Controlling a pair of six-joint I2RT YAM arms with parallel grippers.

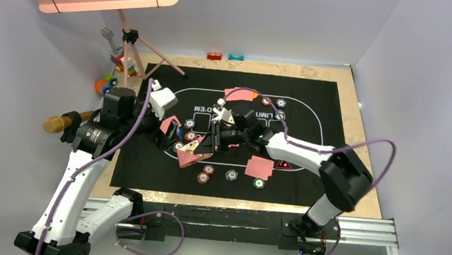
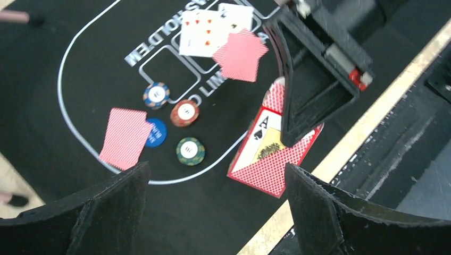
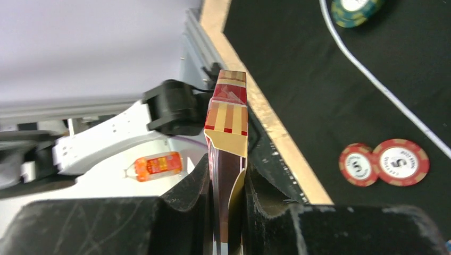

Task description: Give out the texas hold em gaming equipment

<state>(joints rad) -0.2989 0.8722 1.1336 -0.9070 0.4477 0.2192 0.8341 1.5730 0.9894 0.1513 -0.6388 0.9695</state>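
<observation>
The left hand (image 2: 215,204) hangs with its jaws spread wide and nothing between them, above the black mat (image 2: 48,106) on the worktop. Below it lie poker chips (image 2: 185,112) and red-backed cards (image 2: 125,137). The right hand (image 3: 227,204) pinches the card box (image 3: 227,138) upright, over the mat's near edge.

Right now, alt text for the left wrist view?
The left gripper has its jaws wide open and empty above the black poker mat. Ahead, the right gripper holds a red card box showing an ace of spades. Three chips, a blue button and red-backed cards lie nearby.
</observation>
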